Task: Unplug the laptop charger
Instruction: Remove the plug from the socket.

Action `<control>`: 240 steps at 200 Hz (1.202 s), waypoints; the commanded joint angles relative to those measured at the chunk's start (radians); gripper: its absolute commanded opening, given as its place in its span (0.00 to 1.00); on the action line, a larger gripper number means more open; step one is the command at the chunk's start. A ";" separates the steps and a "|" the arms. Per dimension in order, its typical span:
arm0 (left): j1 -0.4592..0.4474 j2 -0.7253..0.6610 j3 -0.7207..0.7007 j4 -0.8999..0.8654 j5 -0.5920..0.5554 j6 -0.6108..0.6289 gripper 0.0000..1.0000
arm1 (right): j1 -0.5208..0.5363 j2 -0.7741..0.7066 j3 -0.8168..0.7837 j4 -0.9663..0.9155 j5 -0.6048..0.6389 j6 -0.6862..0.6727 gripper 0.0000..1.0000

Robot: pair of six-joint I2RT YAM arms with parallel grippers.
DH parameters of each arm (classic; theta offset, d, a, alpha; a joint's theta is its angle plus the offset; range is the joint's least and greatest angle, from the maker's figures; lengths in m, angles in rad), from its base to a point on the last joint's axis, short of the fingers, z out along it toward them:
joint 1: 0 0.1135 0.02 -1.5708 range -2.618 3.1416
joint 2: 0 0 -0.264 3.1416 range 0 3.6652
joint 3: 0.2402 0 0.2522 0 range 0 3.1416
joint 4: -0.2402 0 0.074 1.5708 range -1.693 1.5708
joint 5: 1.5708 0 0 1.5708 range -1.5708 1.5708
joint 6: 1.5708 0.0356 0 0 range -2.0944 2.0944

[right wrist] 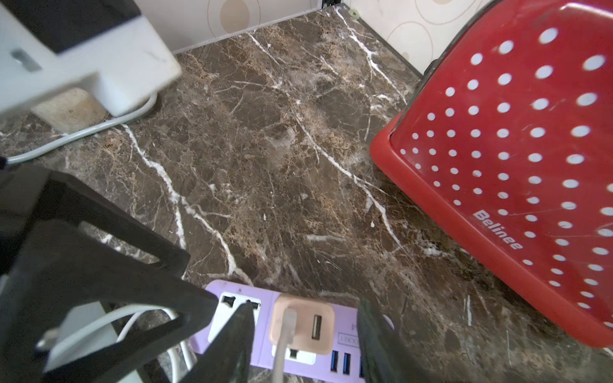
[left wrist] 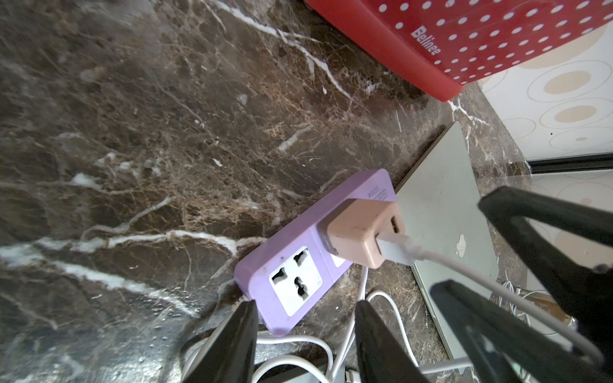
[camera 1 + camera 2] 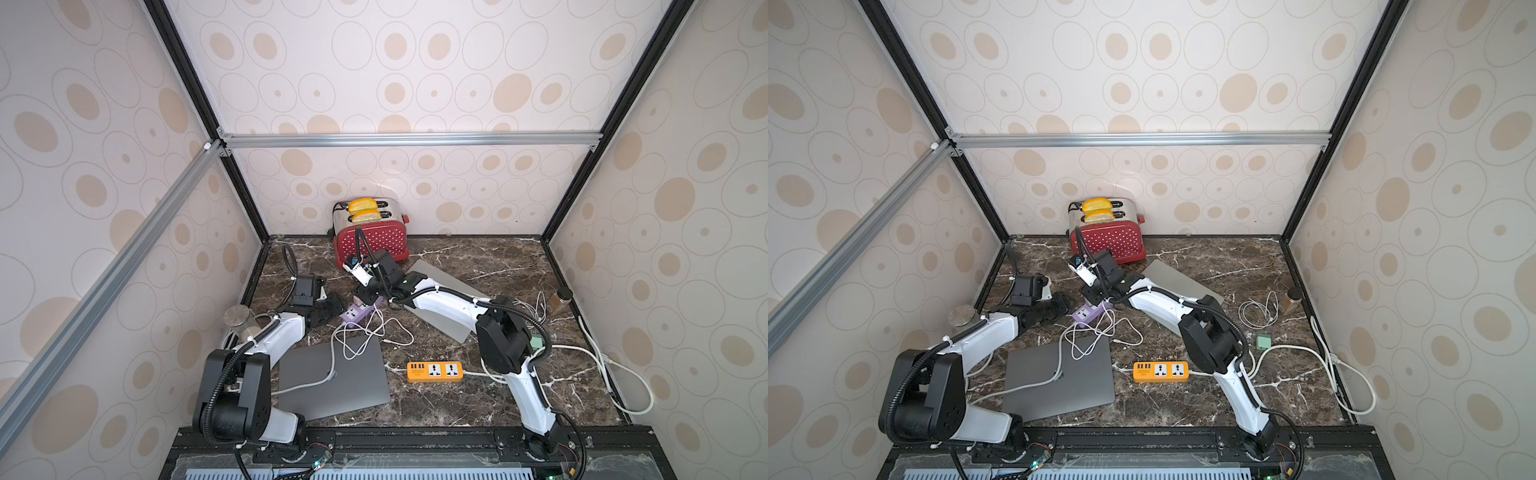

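The laptop charger [image 1: 302, 325] is a beige-pink plug block seated in a purple power strip [image 1: 265, 298] on the marble top, with a white cable leaving its face. My right gripper [image 1: 306, 302] stands open over it, one finger on each side with a gap showing on both. In the left wrist view the charger [image 2: 358, 232] sticks up from the strip [image 2: 258, 282]. My left gripper [image 2: 306, 303] is open, and the strip's near end lies between its fingers. In both top views the two grippers meet at the strip [image 3: 353, 313] [image 3: 1086, 313].
A red dotted toaster [image 3: 372, 241] stands just behind. A silver laptop [image 3: 449, 299] lies under the right arm and a dark grey laptop [image 3: 332, 374] lies in front. Loose white cables [image 3: 365, 332], an orange power strip [image 3: 434, 371] and a jar [image 3: 561, 299] are nearby.
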 commanded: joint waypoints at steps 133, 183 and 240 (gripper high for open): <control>0.008 0.039 0.022 0.090 0.000 -0.042 0.49 | 0.009 0.066 0.027 0.001 -0.005 -0.001 0.32; 0.007 0.072 0.011 0.144 0.033 -0.065 0.49 | 0.009 0.072 0.028 0.005 -0.015 -0.003 0.23; 0.007 0.078 -0.017 0.175 0.027 -0.072 0.49 | 0.010 0.070 0.022 0.005 -0.029 -0.001 0.10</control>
